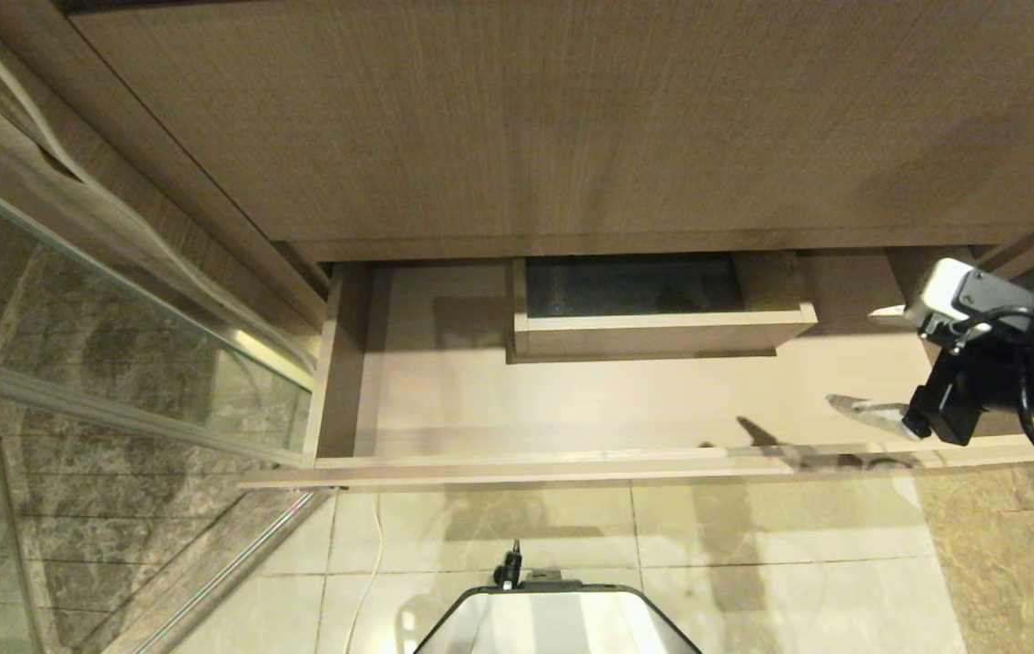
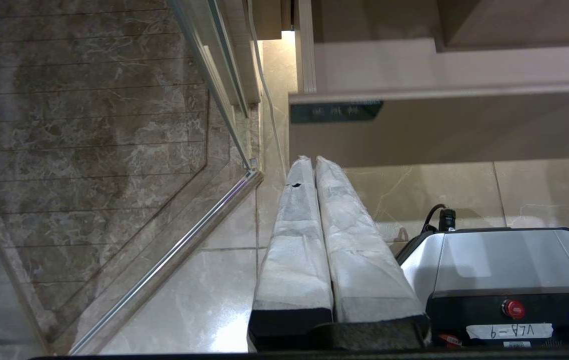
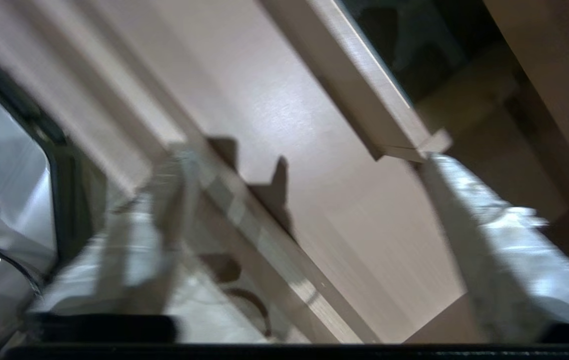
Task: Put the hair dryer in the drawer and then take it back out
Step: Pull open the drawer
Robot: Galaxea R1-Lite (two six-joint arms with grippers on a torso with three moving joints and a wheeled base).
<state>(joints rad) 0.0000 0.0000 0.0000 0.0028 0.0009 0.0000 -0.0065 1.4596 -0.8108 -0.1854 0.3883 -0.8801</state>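
While the drawer (image 1: 444, 400) stands pulled out with no hair dryer visible inside it, the right tool (image 1: 862, 359) hangs spread and empty over its right end; next it must pull the drawer further out.

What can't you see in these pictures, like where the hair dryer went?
- Hair dryer: in no view; the drawer floor that shows is bare.
- Drawer's right end: head view, hidden behind the right gripper and cut by the picture edge.
- Dark label: left wrist view, writing too small to read.
- Boxed cutout: inside too dark.
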